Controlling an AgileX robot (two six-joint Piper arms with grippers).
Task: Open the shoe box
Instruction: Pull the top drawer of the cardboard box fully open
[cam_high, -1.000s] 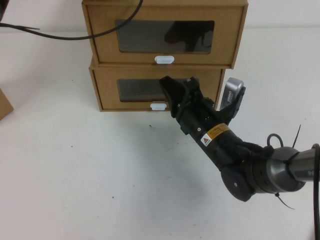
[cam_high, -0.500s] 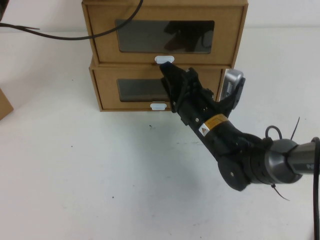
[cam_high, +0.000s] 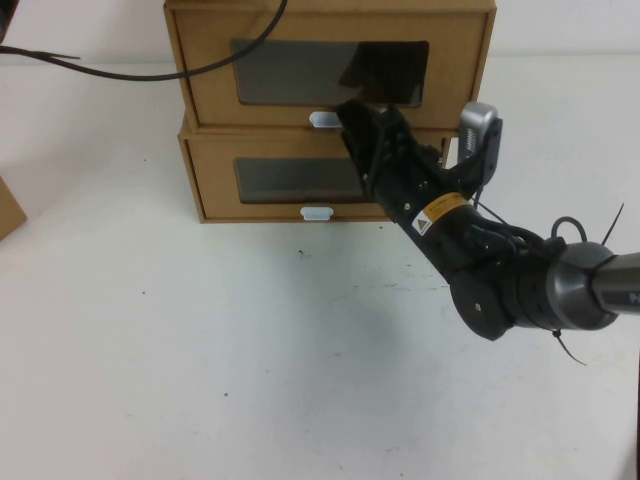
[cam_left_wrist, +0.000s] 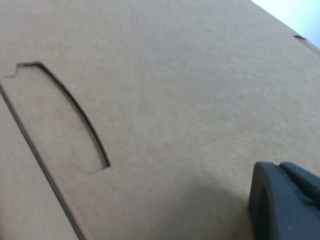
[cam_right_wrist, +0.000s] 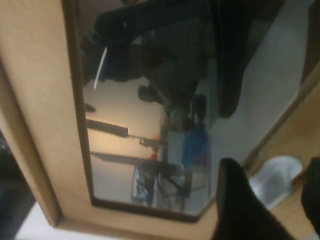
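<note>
On the white desk (cam_high: 200, 350), two stacked shoe boxes (cam_high: 212, 185) stand shut (contents hidden behind dark windows). The right gripper (cam_high: 354, 114) reaches the upper box (cam_high: 205, 75), jaws apart astride its white tab (cam_high: 322, 119). The left gripper (cam_left_wrist: 285, 200) faces bare cardboard (cam_left_wrist: 175, 100).

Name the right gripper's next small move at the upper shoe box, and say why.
Likely close the right gripper on the white handle of the upper shoe box: its jaws stand open on either side of that handle, and the drawer front sits flush, not yet drawn out. The left gripper lies against a cardboard surface.
</note>
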